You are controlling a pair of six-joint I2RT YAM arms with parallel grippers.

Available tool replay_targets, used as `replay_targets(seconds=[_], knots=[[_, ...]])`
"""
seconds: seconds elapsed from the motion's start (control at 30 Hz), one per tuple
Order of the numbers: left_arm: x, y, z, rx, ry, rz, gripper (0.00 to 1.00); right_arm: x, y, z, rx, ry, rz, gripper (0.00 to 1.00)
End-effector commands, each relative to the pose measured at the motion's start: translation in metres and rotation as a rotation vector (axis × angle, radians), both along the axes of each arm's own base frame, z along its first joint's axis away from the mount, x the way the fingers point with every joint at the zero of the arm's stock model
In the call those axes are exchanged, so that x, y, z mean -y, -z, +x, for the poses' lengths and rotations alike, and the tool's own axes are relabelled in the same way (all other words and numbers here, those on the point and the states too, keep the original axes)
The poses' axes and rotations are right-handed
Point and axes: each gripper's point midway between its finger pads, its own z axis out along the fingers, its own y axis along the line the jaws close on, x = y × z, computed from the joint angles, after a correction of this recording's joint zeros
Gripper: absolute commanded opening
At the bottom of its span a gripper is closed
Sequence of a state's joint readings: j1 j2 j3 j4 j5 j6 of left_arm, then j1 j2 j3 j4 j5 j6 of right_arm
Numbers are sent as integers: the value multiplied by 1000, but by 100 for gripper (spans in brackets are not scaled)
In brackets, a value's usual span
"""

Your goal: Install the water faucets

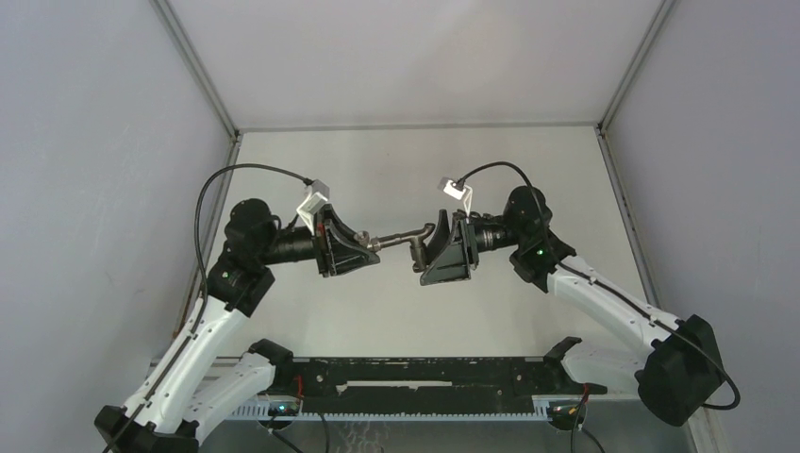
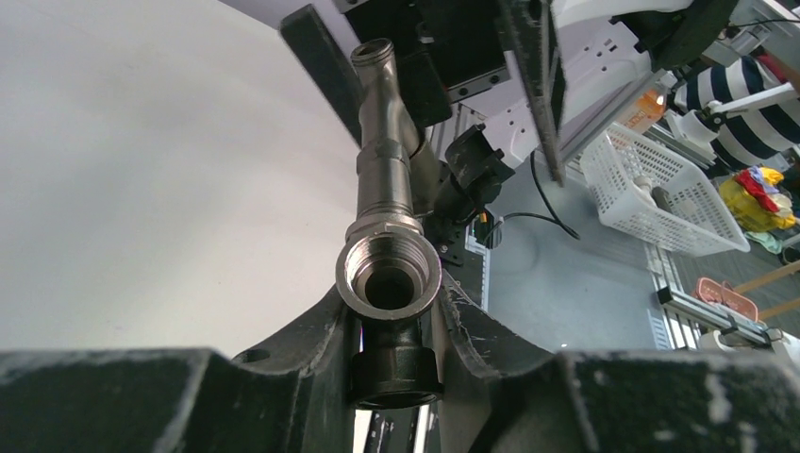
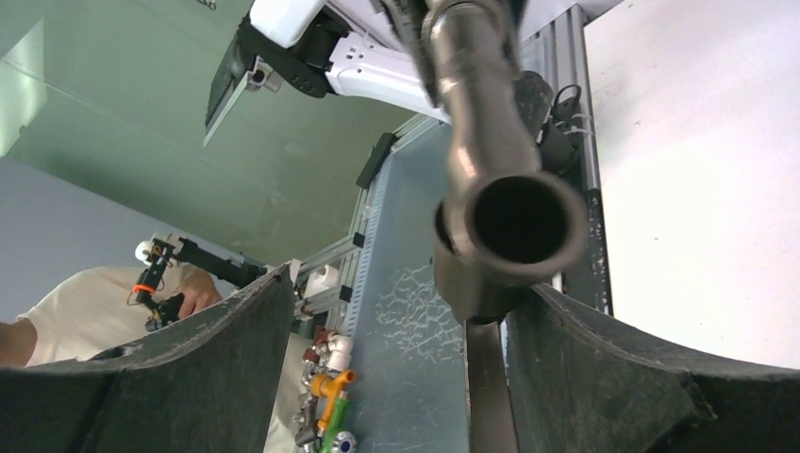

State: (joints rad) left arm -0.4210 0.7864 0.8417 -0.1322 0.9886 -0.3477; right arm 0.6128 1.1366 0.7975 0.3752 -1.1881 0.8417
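The grey-brown metal faucet (image 1: 401, 237) hangs in the air between the two arms, its stem and stubby fitting looking joined into one slim tap. My left gripper (image 1: 375, 247) is shut on the threaded fitting end (image 2: 389, 274), and the stem (image 2: 384, 142) runs away from it toward the right arm. My right gripper (image 1: 426, 250) is open wide around the tap's other end. There the open tube mouth (image 3: 519, 222) sits close to the right finger (image 3: 623, 368), far from the left finger (image 3: 189, 359). The thin lever (image 3: 486, 387) hangs below it.
A black rail (image 1: 415, 373) runs along the near table edge between the arm bases. Grey enclosure walls stand on both sides. Off the table are a white basket (image 2: 660, 189), coloured pipe fittings (image 3: 325, 401) and a person's hand (image 3: 184, 302).
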Motion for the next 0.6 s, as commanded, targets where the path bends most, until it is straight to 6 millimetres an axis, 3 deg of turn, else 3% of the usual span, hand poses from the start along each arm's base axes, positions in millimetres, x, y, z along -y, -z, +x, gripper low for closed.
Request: replay_targets(seconds=[0.0,0.3,0.57], knots=[[-2,-13,17,70,-66,-6,0,8,-39,-24,108,-53,88,87],[-3,13,22,48,-68,61,0,13,-58,-35,76,-72,83,86],[-3,22,9,38,-3,75,0,3,-79,-18,64,-3,111,90]])
